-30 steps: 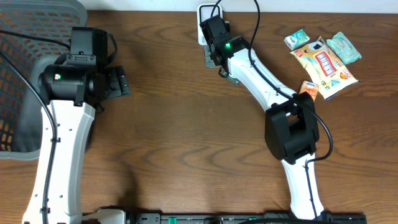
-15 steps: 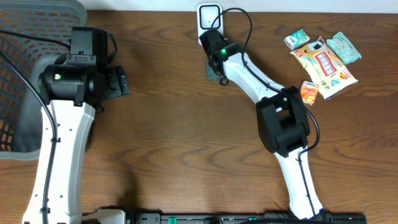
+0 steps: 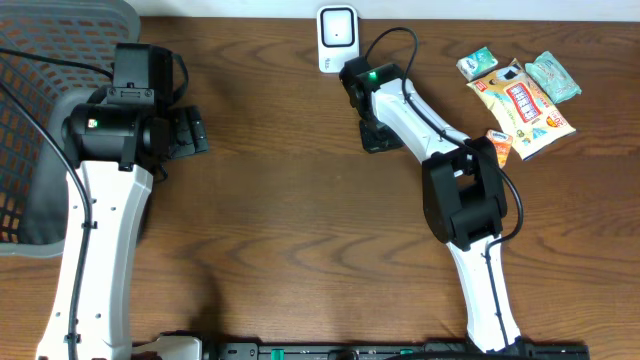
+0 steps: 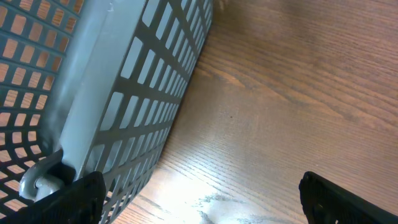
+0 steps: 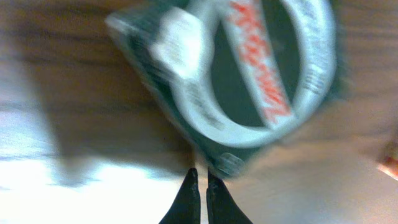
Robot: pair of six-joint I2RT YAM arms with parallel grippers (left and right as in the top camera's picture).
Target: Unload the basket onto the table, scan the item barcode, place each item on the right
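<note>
The item is a flat dark green packet [image 5: 249,81] with a white ring and red lettering, blurred in the right wrist view. My right gripper [image 5: 200,175] is shut, pinching the packet's lower corner between its black fingertips. From overhead the packet [image 3: 381,142] shows as a dark patch under the right gripper [image 3: 372,128], just in front and right of the white barcode scanner [image 3: 337,38] at the table's far edge. My left gripper [image 4: 211,208] is open and holds nothing, low over the wood beside the basket.
A grey mesh basket [image 3: 40,120] stands at the left edge, its wall [image 4: 124,93] close to the left gripper [image 3: 185,132]. Several snack packets [image 3: 520,105] lie at the far right, with a small orange one [image 3: 497,146] next to the right arm.
The right gripper has carried the dark packet away from the scanner, rightward and toward the table's front, uncovering the scanner. The left arm has not moved.
</note>
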